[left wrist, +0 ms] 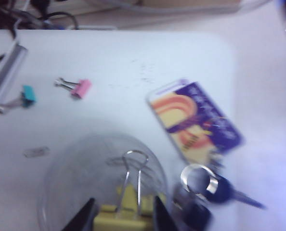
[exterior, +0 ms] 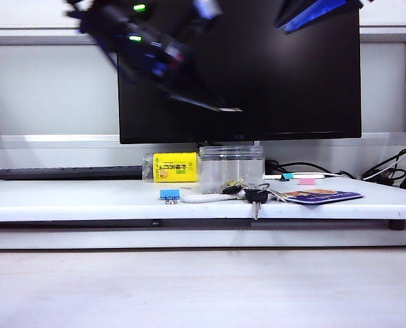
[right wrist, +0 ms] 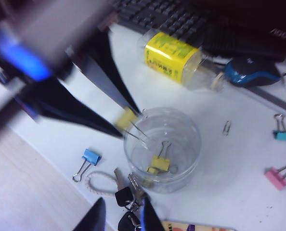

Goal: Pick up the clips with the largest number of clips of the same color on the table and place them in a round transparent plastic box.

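Keys [right wrist: 126, 197] lie on the desk [right wrist: 229, 192] just in front of the round transparent plastic box [right wrist: 163, 149], beside the right tool [right wrist: 119, 219], which hangs open with nothing in it. Two yellow clips sit inside the box, and the left tool [right wrist: 126, 120] is above the box's rim, pinching another yellow clip [left wrist: 126, 214]. Behind the box lies a bottle with a yellow label [right wrist: 174, 60].

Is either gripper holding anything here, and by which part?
The left gripper holds a pale-yellow clip by its body, wire handles free, above the round transparent plastic box. The right gripper is open and holds nothing.
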Robot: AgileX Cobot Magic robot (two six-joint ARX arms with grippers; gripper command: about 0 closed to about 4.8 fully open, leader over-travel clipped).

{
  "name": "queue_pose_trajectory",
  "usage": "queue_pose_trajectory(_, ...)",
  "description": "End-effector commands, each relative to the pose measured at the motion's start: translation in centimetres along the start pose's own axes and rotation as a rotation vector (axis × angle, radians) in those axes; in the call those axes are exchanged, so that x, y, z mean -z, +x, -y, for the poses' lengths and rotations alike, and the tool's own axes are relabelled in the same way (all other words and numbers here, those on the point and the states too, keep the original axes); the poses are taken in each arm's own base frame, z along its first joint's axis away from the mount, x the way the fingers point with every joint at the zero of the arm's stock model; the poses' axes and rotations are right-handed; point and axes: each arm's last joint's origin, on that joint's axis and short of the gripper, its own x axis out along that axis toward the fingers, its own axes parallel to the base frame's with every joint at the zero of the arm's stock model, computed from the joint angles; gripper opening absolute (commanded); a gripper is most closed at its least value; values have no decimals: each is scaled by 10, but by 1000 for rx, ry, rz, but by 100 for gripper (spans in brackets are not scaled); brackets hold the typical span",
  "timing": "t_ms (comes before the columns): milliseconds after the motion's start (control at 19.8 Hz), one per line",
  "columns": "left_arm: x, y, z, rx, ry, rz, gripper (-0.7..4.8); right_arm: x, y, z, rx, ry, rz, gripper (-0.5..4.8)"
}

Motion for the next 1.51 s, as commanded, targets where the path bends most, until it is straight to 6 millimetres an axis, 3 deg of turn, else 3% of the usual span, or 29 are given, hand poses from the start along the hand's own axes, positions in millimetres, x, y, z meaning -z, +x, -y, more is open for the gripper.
queue_pose_trajectory(50,-4,17,-1,-98,46,-50,146,-4,-7,0,9,-10,33,103)
queue_pose_trajectory(151,6,31,-5,-129,-3,-88,146,-4,-12,-1,7,-11,39,103)
queue_pose_trajectory(302,10,35,-6,-142,-42,-111,150,-4,-15,-2,8,-12,44,103)
queue_pose_trajectory(504,8,34,-6,-137,-74,-99,234,-3,-17,-3,6,-7,28,103)
queue_pose_trajectory(605,8,33,-6,-126,-88,-87,246,-2,-17,-3,5,-5,21,103)
queue_pose_trajectory(705,0,29,-8,-128,-111,-68,246,-2,-17,-3,5,-5,21,103)
queue_pose_trajectory(806,-25,10,-9,-154,-85,-34,246,-3,-17,-3,7,-8,30,103)
queue_pose_trajectory(856,-47,-13,-5,-187,-56,3,245,-4,-19,-3,13,-12,47,103)
queue_pose_trajectory(907,-57,-25,-2,-209,-51,20,245,-6,-21,-3,16,-15,61,103)
queue_pose_trajectory(1008,-85,-69,18,-283,-14,51,245,-11,-41,1,57,-7,140,51)
queue_pose_trajectory(1058,-95,-90,31,-300,-7,55,242,-13,-53,2,82,-2,184,49)
queue_pose_trajectory(1159,-113,-144,69,-292,10,93,239,-14,-105,1,191,-17,329,49)
queue_pose_trajectory(1310,-131,-199,115,-285,55,199,236,-3,-160,-14,304,-42,450,49)
queue_pose_trajectory(1411,-140,-239,150,-331,93,275,236,8,-184,-26,368,-53,492,49)
queue_pose_trajectory(1511,-142,-280,193,-381,122,356,236,22,-196,-34,412,-51,508,49)
